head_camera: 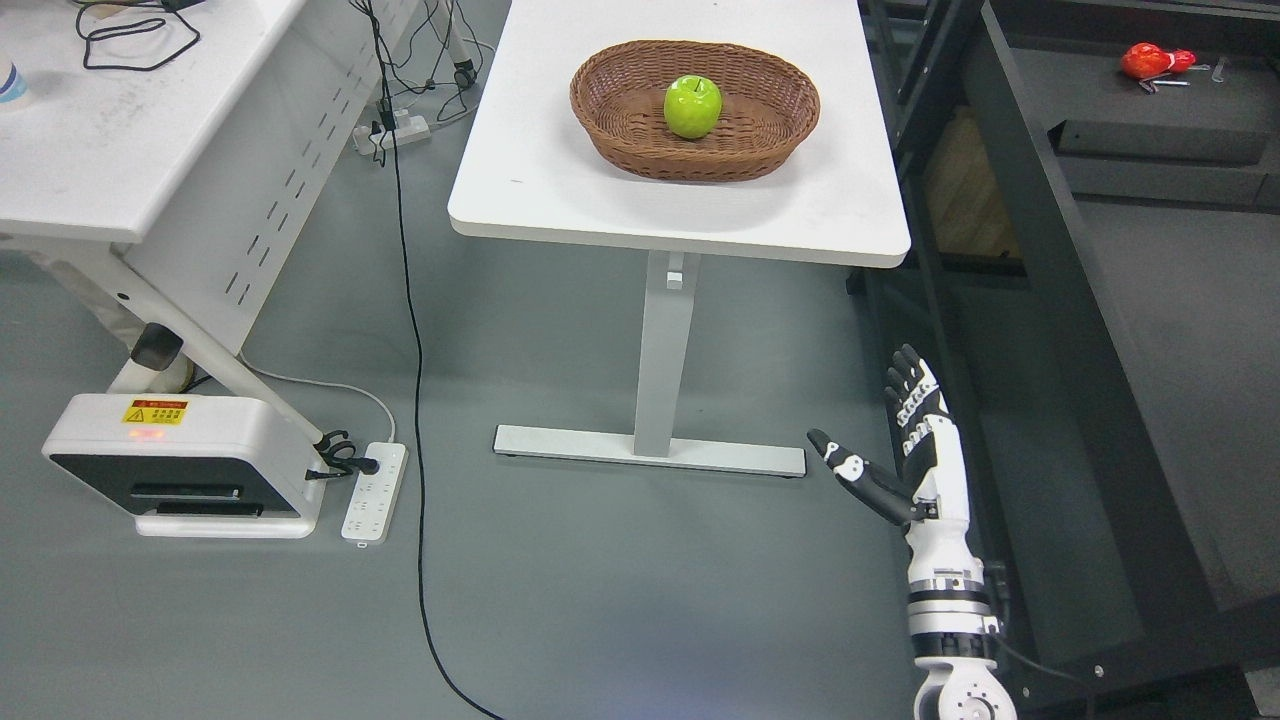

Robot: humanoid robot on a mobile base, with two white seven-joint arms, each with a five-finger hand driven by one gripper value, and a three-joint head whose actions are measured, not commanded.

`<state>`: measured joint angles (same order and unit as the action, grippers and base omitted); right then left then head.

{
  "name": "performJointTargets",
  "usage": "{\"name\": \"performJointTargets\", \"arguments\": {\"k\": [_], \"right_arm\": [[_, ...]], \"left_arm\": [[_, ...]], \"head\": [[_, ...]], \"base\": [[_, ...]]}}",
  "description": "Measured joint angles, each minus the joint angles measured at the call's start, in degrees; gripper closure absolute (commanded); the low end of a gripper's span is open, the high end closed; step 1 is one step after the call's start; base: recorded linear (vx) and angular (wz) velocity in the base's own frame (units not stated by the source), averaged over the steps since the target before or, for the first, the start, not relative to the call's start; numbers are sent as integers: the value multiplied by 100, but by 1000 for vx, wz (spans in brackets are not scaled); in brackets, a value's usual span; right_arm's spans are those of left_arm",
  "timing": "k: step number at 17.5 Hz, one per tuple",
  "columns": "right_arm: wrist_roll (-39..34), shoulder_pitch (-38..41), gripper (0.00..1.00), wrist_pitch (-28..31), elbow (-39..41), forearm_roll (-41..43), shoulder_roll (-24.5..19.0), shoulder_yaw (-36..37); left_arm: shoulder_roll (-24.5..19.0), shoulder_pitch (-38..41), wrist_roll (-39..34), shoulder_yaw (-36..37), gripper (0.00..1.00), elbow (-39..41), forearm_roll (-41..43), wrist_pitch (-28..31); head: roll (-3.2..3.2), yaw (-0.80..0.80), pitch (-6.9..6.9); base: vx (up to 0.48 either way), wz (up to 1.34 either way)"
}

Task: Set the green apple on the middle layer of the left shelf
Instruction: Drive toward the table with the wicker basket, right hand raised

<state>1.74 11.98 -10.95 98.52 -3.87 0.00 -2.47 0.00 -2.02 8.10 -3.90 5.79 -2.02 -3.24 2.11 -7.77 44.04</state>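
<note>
**Apple in the basket, right hand low and empty**

Head view: you will find the green apple (692,106) near the top of the frame, a little right of centre, sitting upright inside the wicker basket (694,108). The basket rests on the white surface (560,170), toward its far end, and nothing else lies in the basket with the apple.

Look to the lower right of the frame for the right hand (905,445). Its arm rises from the bottom edge, and the hand hangs over the grey floor (620,590), well below and apart from the surface. The fingers are straight and together, pointing up the frame, with the thumb stuck out toward the left; the hand is spread wide and holds nothing.

Just right of the hand runs the black shelf frame (1060,330), taking up the right side of the picture. In the upper right corner a small red object (1155,61) lies on a dark shelf level; it is too small for you to identify with confidence.

At the left of the frame you see a second white desk (110,130) with cables on it, a white box-shaped device (180,465) on the floor, and a power strip (375,492) beside it.
</note>
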Motion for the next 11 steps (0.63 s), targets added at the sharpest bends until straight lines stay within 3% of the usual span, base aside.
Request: {"name": "performJointTargets", "arguments": {"k": [11], "right_arm": [[7, -6, 1, -89, -12, -236, 0, 2]], "left_arm": [[0, 0, 0, 1, 0, 0, 0, 0]], "head": [[0, 0, 0]], "base": [[0, 0]]}}
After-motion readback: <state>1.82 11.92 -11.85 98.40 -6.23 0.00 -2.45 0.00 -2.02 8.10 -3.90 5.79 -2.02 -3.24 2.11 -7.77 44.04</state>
